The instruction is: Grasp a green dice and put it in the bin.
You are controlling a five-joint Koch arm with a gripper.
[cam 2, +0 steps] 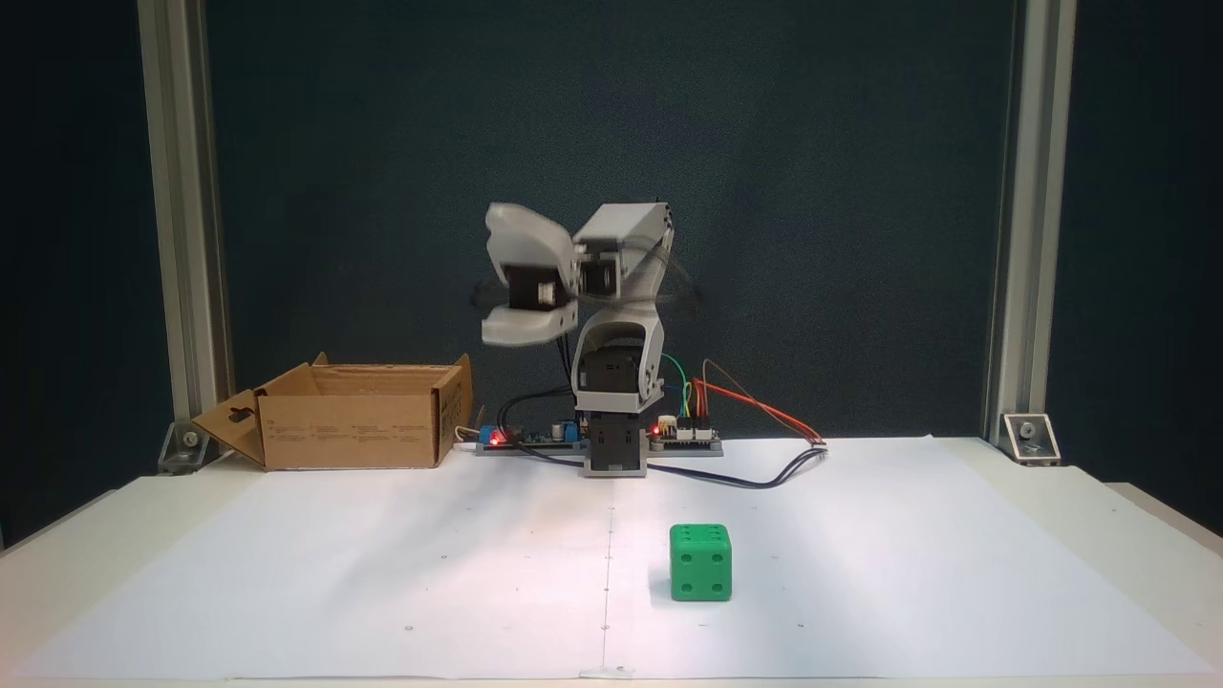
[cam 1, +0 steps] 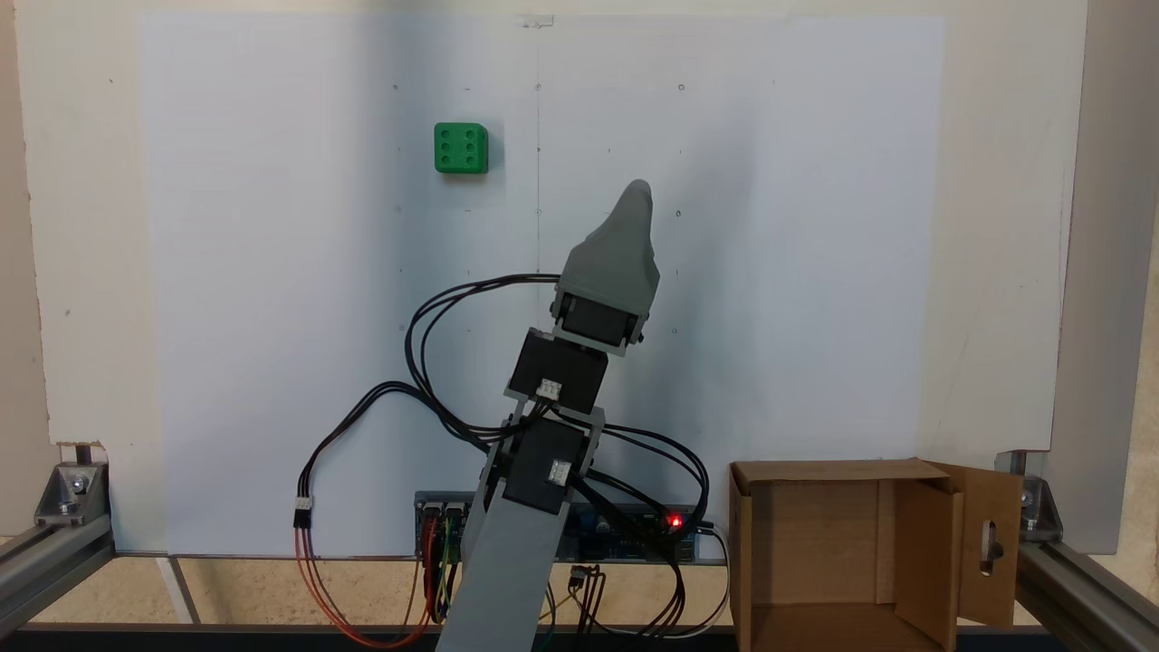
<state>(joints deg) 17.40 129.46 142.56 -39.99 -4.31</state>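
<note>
On the white bench sits a small, bright green plastic dice (cam 2: 700,562), light, rigid, best pinched across flat faces; the raised gripper (cam 2: 516,285) gapes empty.

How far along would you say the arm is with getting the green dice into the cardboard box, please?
Nothing looks done yet. The small bright green plastic dice sits alone on the white paper sheet, untouched. The brown corrugated cardboard box stands beside the arm's base with nothing visible inside. The grey gripper is raised in the air, jaws apart and holding nothing. Reaching, grasping, carrying and dropping all remain.
</note>
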